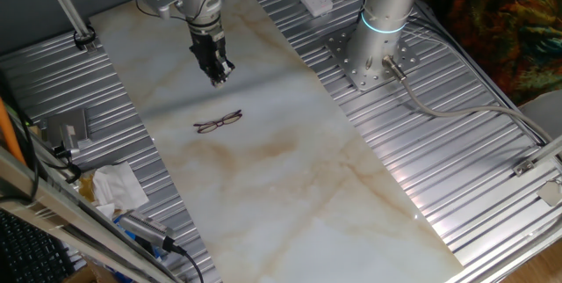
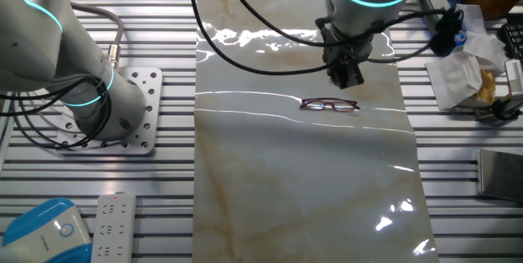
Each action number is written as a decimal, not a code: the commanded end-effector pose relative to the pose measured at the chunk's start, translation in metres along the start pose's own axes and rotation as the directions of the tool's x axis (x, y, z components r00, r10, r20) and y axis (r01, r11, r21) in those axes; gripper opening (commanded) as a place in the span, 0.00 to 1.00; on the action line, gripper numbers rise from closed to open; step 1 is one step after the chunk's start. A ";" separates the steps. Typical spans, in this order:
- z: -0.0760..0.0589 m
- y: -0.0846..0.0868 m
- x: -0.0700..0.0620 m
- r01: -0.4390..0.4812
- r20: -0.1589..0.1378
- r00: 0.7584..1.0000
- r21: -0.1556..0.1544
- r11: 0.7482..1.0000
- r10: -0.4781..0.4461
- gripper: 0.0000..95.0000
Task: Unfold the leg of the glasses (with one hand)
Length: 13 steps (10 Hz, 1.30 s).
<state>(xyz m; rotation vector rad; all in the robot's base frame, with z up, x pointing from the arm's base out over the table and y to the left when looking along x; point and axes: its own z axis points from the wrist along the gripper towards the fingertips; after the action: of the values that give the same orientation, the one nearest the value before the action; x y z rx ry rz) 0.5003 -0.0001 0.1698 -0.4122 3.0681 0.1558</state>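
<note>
Gripper (image 1: 219, 76) pointed straight down, hovering well above 1 pair of glasses (image 1: 218, 122) lying on the table (image 1: 290, 186), not touching; jaw state unclear.

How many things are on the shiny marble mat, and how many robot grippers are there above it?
Glasses lying on the marble mat: 1
Grippers above the mat, not touching the glasses: 1
Total: 2
</note>
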 end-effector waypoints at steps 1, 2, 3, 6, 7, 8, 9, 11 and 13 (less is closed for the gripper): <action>0.000 0.000 0.000 -0.025 -0.004 1.000 0.012 1.000 0.025 0.20; 0.000 0.000 0.000 -0.025 -0.006 1.000 0.012 1.000 0.025 0.20; 0.000 0.000 0.000 -0.026 -0.007 1.000 0.013 1.000 0.026 0.20; 0.001 0.000 0.000 -0.038 -0.014 0.999 0.040 0.999 0.038 0.20; 0.005 -0.001 0.000 -0.045 -0.019 0.999 0.070 0.997 0.046 0.20; 0.006 -0.001 0.000 -0.053 -0.020 0.998 0.079 0.996 0.054 0.20; 0.008 -0.001 -0.001 -0.058 -0.023 0.998 0.087 0.995 0.060 0.20; 0.016 -0.001 -0.003 -0.063 -0.017 0.998 0.087 0.994 0.065 0.20; 0.023 0.000 -0.005 -0.062 -0.014 0.998 0.087 0.994 0.064 0.20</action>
<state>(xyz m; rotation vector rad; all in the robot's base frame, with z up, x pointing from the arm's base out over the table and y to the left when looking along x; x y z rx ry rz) 0.5059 0.0039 0.1436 -0.3099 3.0946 0.0220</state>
